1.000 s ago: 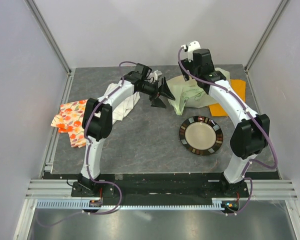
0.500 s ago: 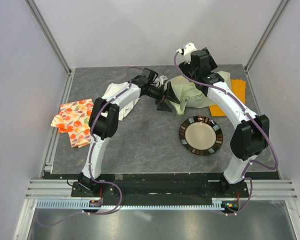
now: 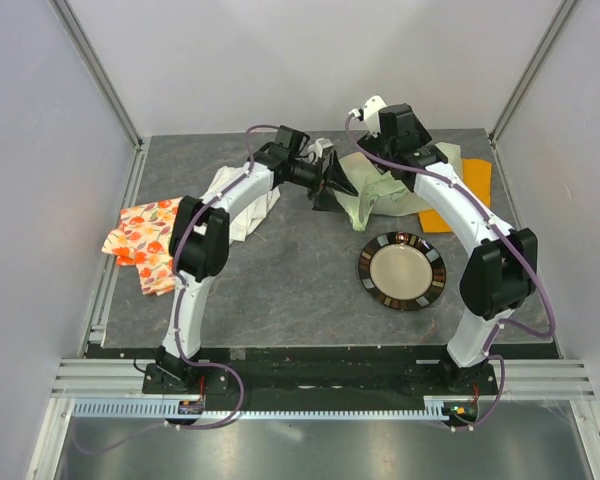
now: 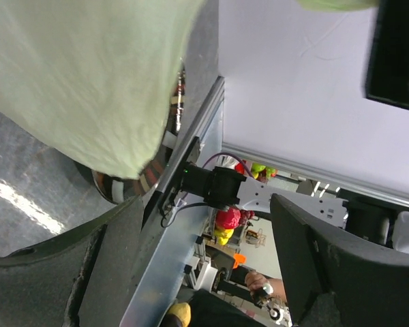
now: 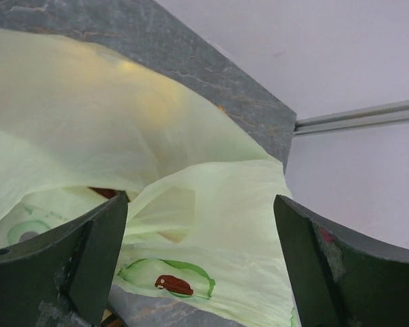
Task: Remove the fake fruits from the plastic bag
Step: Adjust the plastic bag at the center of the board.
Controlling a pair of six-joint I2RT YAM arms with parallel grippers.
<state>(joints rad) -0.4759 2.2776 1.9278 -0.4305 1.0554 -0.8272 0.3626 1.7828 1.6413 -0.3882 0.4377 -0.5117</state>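
Note:
The plastic bag (image 3: 372,192) is pale green and lies crumpled at the back of the table. The fake fruits are hidden; only a dark red-brown bit (image 5: 105,193) shows under a fold, and I cannot tell what it is. My left gripper (image 3: 330,188) is open and empty at the bag's left edge. In the left wrist view the gripper (image 4: 206,204) holds nothing and the bag (image 4: 82,75) hangs to its upper left. My right gripper (image 5: 199,199) is open just above the bag (image 5: 211,225), over a handle loop and a green print.
A dark-rimmed plate (image 3: 401,271) sits in front of the bag, right of centre. An orange cloth (image 3: 468,180) lies under the bag's right side. A white cloth (image 3: 235,205) and a fruit-printed cloth (image 3: 145,245) lie on the left. Frame posts stand at the back corners.
My left gripper has swung in to the bag's left edge and risen a little. My right wrist has turned slightly over the bag. The bag's left flap stands a bit higher.

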